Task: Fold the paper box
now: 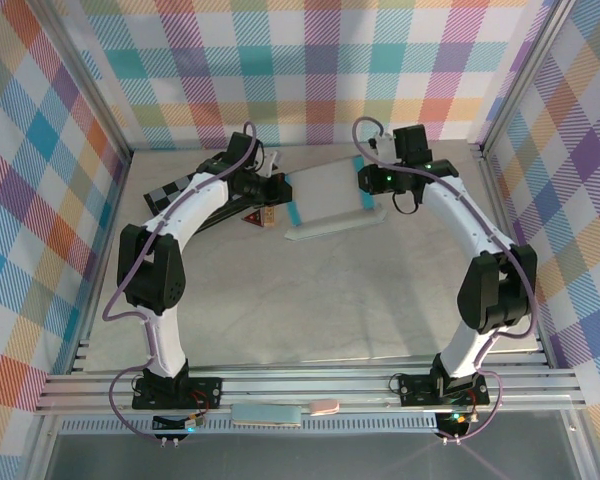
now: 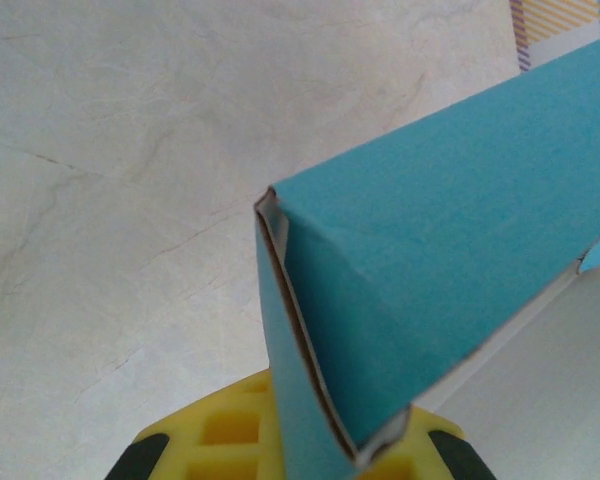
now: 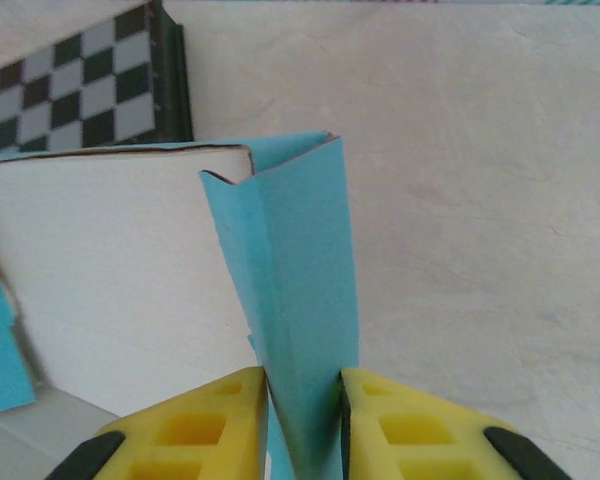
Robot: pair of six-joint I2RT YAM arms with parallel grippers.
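Observation:
The paper box (image 1: 325, 195) is held up above the back middle of the table, pale inside with turquoise edges. It is partly folded, and a long flap (image 1: 330, 232) lies flat along its near side. My left gripper (image 1: 271, 190) is at the box's left end. In the left wrist view that gripper (image 2: 315, 445) is shut on a doubled turquoise side flap (image 2: 430, 260). My right gripper (image 1: 366, 188) is at the box's right end. In the right wrist view its yellow fingers (image 3: 215, 405) are closing on an upright folded turquoise flap (image 3: 295, 270), so the right gripper (image 3: 303, 400) is not yet shut on it.
A black-and-grey checkerboard (image 1: 175, 188) lies behind the left arm, and the checkerboard (image 3: 80, 85) also appears beyond the box's pale panel (image 3: 110, 270). A small reddish-brown piece (image 1: 255, 217) sits by the left gripper. Plaid walls enclose the table. A pale blue pad (image 1: 268, 414) rests on the front rail.

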